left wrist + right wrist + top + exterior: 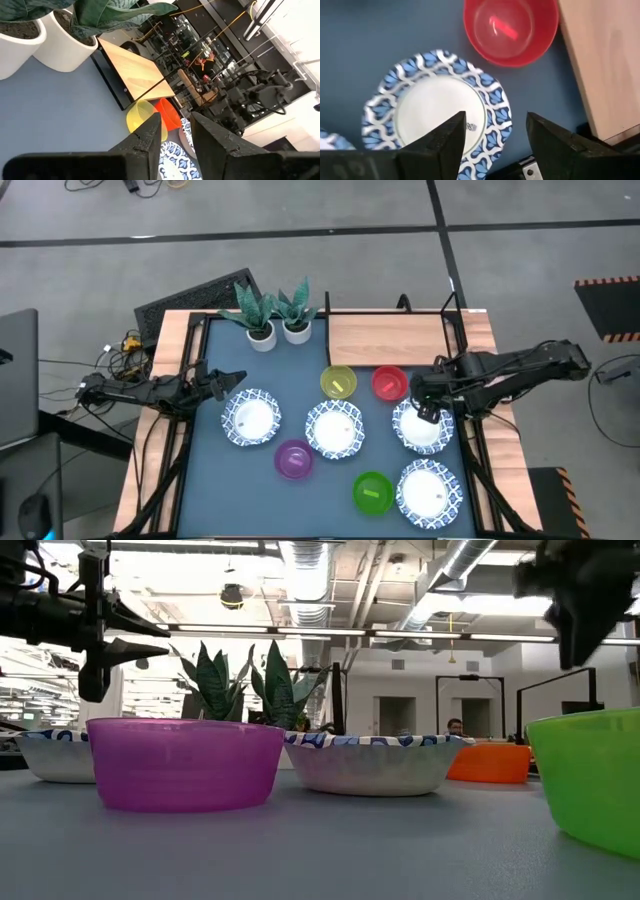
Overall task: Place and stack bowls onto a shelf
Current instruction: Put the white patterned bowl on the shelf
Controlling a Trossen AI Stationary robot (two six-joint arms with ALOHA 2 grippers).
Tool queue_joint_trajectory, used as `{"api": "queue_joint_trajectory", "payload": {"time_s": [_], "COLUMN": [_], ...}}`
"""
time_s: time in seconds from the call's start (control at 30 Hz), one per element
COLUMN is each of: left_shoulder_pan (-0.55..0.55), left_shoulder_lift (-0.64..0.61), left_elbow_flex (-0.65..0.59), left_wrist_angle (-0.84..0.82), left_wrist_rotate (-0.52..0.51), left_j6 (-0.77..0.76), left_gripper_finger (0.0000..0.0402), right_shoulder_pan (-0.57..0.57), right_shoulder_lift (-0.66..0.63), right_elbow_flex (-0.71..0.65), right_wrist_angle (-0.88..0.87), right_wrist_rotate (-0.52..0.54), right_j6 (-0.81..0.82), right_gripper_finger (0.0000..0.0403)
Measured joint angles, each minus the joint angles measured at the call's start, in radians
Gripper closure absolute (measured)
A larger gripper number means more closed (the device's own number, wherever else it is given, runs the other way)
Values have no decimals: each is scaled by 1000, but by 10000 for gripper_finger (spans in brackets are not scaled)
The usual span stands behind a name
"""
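Claw [495, 142] spread above scalloped bowl [437, 107]

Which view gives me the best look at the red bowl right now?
The right wrist view: the red bowl fills it from above, nearly whole. High view shows it small beside the shelf; low view a distant side sliver; left wrist view partly hidden.

high: straight down | low: table-level, close | both show purple bowl [293, 459]

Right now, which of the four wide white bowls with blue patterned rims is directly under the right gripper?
The wide white bowl with blue patterned rim beside the small red bowl, on the table's right side. The open right gripper hangs above it; the other three patterned bowls lie farther away.
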State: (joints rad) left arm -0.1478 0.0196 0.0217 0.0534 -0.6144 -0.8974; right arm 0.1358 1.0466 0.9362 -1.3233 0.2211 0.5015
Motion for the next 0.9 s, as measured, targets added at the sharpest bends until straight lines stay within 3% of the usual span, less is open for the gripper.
{"api": "queue_joint_trajectory", "payload": {"time_s": [0.3, 0.67, 0.9], "left_shoulder_pan": [0, 0, 0], "left_shoulder_lift": [0, 0, 0], "left_elbow_flex": [0, 0, 0], "left_wrist_angle": [-4, -5, -5], "left_wrist_rotate": [0, -1, -1], "left_j6": [10, 48, 48], "left_gripper_finger": [303, 303, 303], "right_shoulder_pan": [-101, -226, -249], "right_shoulder_lift": [-118, -66, 36], "right_elbow_flex": [-241, -241, -271], "right_wrist_angle": [170, 225, 228], "right_wrist_rotate": [-97, -126, -122], "right_j6": [-110, -73, 84], "right_gripper_finger": [172, 172, 172]}}
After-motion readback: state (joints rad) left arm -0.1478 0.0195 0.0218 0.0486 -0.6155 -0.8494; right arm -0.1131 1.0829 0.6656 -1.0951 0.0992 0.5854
